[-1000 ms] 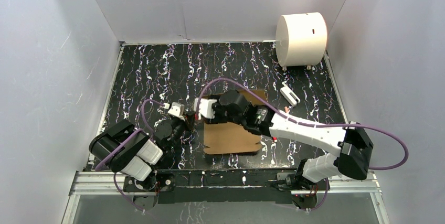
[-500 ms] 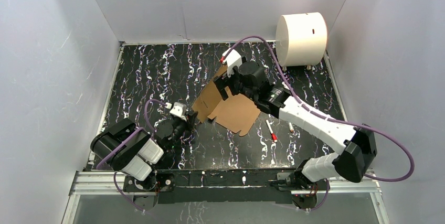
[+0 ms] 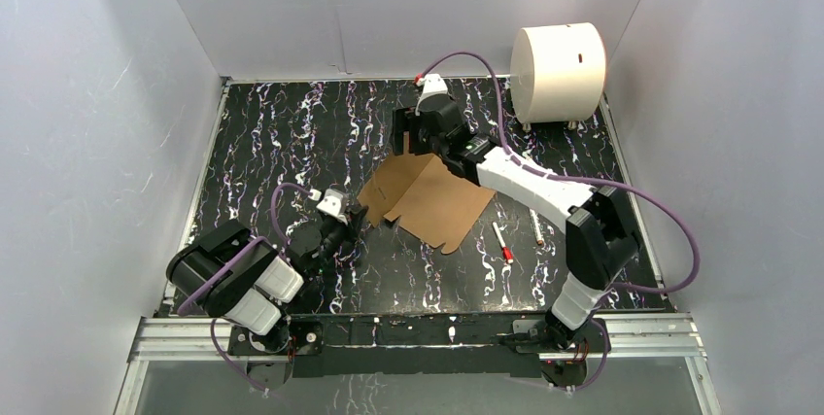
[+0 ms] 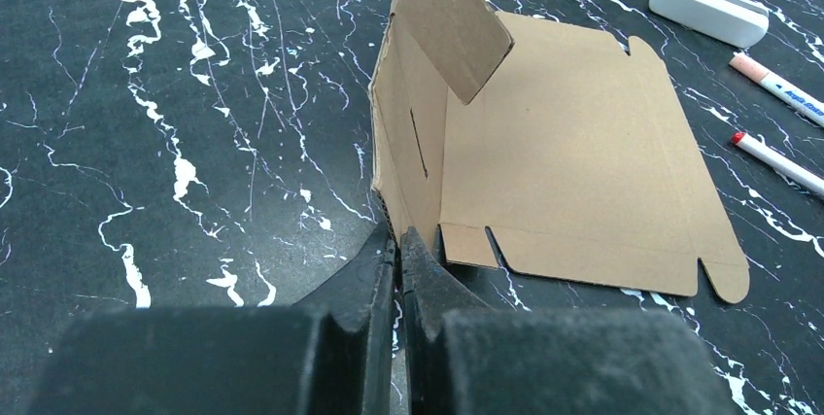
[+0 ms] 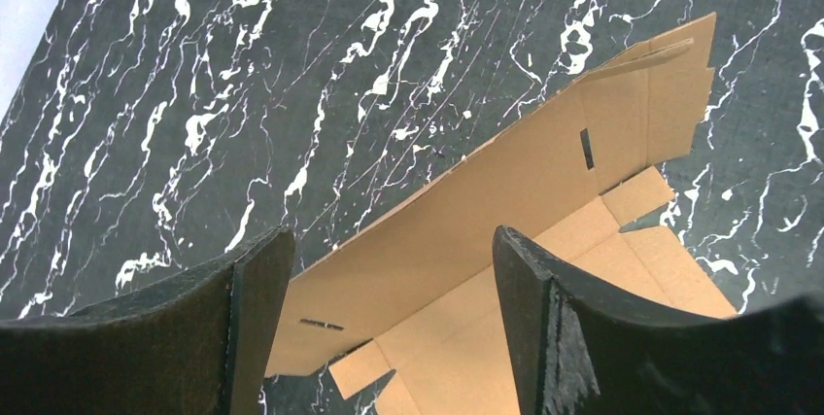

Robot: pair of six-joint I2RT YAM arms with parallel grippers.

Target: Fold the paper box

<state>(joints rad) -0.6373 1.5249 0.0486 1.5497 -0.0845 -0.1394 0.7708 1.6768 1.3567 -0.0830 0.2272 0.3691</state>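
Brown paper box (image 3: 432,203) | left fingers (image 4: 396,245) clamp its corner | right fingers (image 3: 406,138) spread, empty

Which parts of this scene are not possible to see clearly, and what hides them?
Top view: the far end of the paper box is hidden under the right gripper.
Left wrist view: the box corner inside the shut left gripper is covered; the red-capped marker runs off the right edge; the lettering on the other marker is too small to read.
Right wrist view: the box's lower part is cut off by the bottom edge.
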